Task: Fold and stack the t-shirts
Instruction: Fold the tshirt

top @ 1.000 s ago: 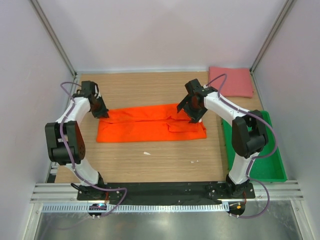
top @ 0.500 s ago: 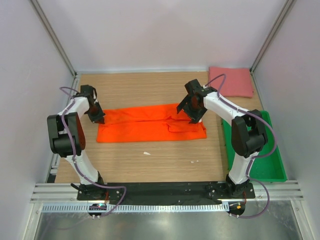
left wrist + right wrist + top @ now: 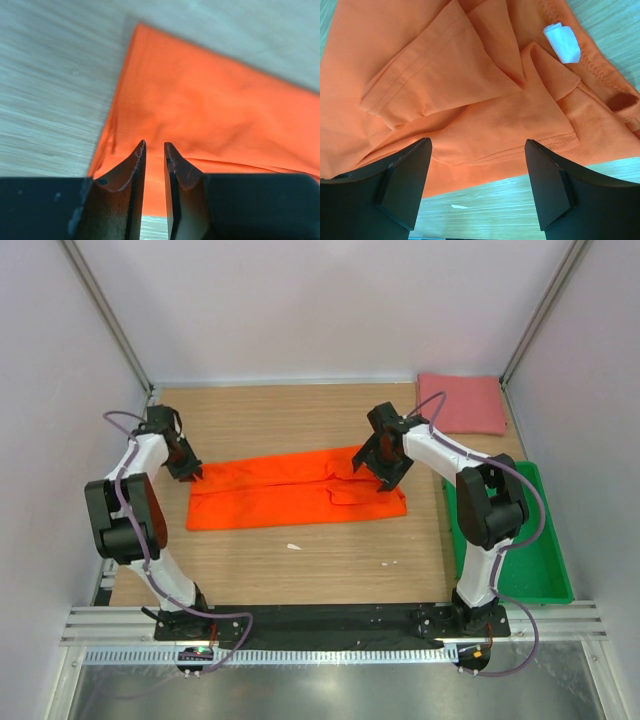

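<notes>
Orange shirt (image 3: 295,490) spread flat, an arm at each end.
Top: left gripper (image 3: 191,476) at the shirt's left end, right gripper (image 3: 387,478) at its right end, pink shirt (image 3: 462,403) beyond that end. Left wrist: jaws a narrow slit, empty, over its corner. Right wrist: jaws wide, empty, over its sleeve folds.

Robotics lab test cell: white panel walls (image 3: 300,300), aluminium frame rail (image 3: 100,625), wooden tabletop (image 3: 300,420).

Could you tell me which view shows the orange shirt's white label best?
Right wrist: the white label sits sharp on the orange shirt. The top view is too small to show it; the left wrist shows only plain cloth.
</notes>
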`<state>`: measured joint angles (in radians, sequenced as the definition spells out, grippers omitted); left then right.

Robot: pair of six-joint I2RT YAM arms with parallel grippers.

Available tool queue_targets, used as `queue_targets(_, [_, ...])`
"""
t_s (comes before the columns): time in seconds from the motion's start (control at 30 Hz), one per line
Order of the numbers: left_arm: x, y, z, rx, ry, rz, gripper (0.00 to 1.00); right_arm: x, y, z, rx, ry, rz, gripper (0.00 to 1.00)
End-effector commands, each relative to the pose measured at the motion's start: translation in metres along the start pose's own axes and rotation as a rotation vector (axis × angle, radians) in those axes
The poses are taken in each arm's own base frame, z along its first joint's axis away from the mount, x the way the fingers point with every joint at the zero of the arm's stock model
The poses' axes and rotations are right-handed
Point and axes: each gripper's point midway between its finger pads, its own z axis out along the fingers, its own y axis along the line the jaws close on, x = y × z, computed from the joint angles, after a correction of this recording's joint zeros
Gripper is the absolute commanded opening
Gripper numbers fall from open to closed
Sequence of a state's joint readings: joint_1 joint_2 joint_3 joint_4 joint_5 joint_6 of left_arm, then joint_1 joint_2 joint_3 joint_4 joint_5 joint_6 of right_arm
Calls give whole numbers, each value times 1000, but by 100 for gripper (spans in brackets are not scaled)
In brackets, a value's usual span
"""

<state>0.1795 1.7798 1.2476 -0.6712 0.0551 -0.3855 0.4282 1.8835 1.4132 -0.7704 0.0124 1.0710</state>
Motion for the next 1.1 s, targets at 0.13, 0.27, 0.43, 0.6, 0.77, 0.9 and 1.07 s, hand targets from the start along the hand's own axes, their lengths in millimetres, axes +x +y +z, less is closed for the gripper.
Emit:
queue_targets(0.13, [-35, -45, -50, 209, -152, -13, 29, -14, 13, -12, 1, -82, 49, 84])
queue_targets(0.27, [-18, -46, -47, 224, -121, 4, 29, -11, 24, -7, 17, -103, 53, 85])
queue_targets(0.43, [-7, -50, -65, 250, -157, 9, 31, 1, 17, 17, 55, -80, 121, 85])
queue_targets(0.6, [3, -52, -78, 271, -168, 7, 31, 0, 8, 46, 115, -105, 117, 85])
queue_targets(0.77, [11, -51, -81, 271, -182, 67, 34, -2, 14, 55, 129, -116, 68, 85])
queue_targets(0.9, [-1, -41, -71, 193, -175, 84, 36, 3, 7, 56, 143, -104, 52, 85])
queue_targets(1.07, [-30, -30, -45, 192, -75, 35, 41, -3, 7, 51, 134, -125, -28, 85])
